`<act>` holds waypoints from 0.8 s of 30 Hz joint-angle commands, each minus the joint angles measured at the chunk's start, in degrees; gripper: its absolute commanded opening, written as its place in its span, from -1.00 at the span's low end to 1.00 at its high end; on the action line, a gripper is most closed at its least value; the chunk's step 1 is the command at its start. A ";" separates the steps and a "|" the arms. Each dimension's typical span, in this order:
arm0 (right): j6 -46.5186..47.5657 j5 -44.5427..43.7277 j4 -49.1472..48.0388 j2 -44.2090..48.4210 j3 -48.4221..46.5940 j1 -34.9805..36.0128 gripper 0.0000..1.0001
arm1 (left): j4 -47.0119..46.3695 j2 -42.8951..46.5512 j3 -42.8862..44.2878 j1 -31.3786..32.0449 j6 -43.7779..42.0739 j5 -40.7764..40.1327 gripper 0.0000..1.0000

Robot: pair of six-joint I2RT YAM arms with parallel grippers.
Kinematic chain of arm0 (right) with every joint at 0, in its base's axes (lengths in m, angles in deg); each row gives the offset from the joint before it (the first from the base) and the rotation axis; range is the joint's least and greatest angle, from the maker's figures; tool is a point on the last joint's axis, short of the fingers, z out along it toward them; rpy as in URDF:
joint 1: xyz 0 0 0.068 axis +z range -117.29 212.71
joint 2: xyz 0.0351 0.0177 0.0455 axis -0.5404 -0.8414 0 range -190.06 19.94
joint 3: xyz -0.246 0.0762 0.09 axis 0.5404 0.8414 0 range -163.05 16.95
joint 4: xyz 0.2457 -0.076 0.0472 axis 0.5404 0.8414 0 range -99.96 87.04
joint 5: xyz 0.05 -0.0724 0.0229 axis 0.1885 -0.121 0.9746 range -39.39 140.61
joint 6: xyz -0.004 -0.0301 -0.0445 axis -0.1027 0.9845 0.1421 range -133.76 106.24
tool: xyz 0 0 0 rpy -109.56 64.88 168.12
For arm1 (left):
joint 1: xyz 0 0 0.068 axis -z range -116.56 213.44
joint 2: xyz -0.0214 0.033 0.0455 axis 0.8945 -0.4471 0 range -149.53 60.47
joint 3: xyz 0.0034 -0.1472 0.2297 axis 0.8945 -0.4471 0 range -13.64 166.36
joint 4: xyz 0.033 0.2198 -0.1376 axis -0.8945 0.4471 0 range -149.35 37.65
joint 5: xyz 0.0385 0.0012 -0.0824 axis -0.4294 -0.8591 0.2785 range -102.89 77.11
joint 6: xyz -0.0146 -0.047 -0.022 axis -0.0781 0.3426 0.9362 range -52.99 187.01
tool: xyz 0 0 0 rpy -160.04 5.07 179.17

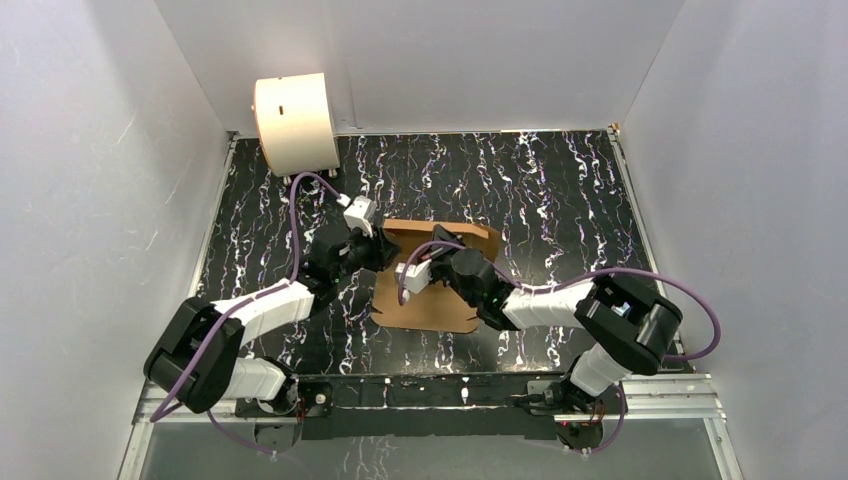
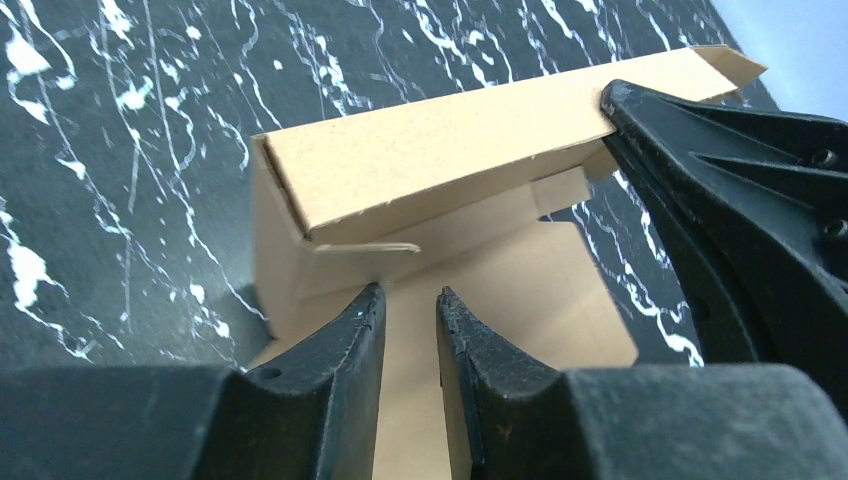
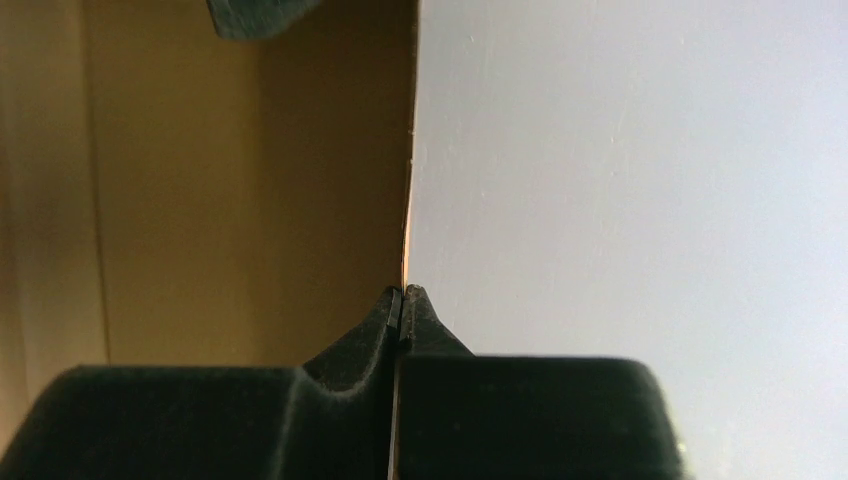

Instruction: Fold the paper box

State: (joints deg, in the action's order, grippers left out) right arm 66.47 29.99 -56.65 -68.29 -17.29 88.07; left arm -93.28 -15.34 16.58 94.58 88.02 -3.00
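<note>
Overhead, white walls [image 1: 80, 150] enclose black marbled table [image 1: 560, 180]; right claw [image 3: 402, 295] pinches paper box [image 2: 440, 150]; left claw [image 2: 410, 297] slightly parted, empty.

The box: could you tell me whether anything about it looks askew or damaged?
No damage shows. The box is only half-folded: one wall is raised and pinched at one end by the right pincer, and the end tab pokes out beyond it.
</note>
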 commanded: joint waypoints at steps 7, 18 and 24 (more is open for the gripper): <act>3.18 -2.84 -11.31 -1.03 5.06 5.87 -1.00 | -2.39 4.56 -5.29 1.02 -2.73 1.98 -0.44; 2.12 -3.21 -10.47 0.18 5.12 5.99 -1.00 | 4.26 20.08 -5.59 0.95 -4.64 -1.13 -0.25; 2.12 -2.89 -9.45 -0.28 4.44 5.83 -1.00 | 5.46 25.43 -4.73 0.50 -7.99 -9.96 -0.24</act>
State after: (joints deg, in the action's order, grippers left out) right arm 69.15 26.69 -64.94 -68.70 -12.13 93.60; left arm -88.40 7.32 10.41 95.52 83.46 -5.53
